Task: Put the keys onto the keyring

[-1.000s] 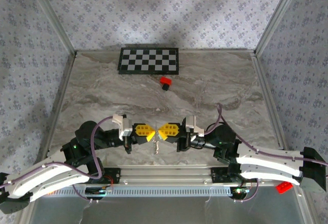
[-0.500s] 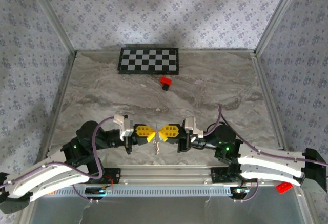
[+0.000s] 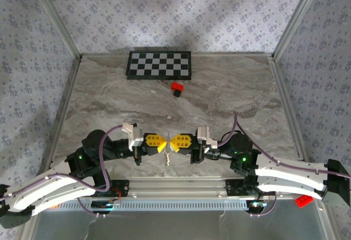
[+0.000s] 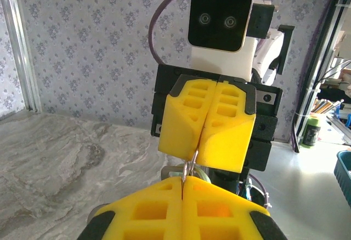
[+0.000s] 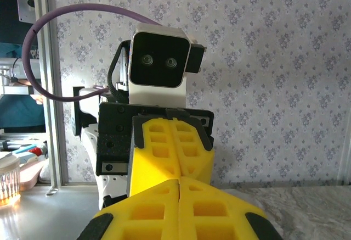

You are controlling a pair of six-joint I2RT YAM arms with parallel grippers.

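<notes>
My two grippers meet tip to tip high over the table's near part. The left gripper [image 3: 164, 144] and the right gripper [image 3: 171, 143] are both shut. In the left wrist view a thin silvery loop of the keyring [image 4: 190, 168] runs from the seam of my left gripper [image 4: 182, 180] up into the seam of the right gripper [image 4: 204, 151]. A pale mint-green key head [image 4: 202, 173] shows just behind and below that loop. From above, a thin silver piece [image 3: 168, 158] hangs under the tips. The right gripper [image 5: 179, 180] faces the left gripper [image 5: 174, 157], and the metal between them is visible.
A checkerboard [image 3: 159, 65] lies at the table's far edge with a red block [image 3: 176, 88] just in front of it. Another red block [image 3: 302, 200] sits off the table by the right arm. Metal frame posts [image 3: 60, 113] line both sides, and the base rail [image 3: 181, 184] lies right under the grippers.
Both grippers have stayed tip to tip. The right arm's elbow has dropped a little. Both stay shut.
</notes>
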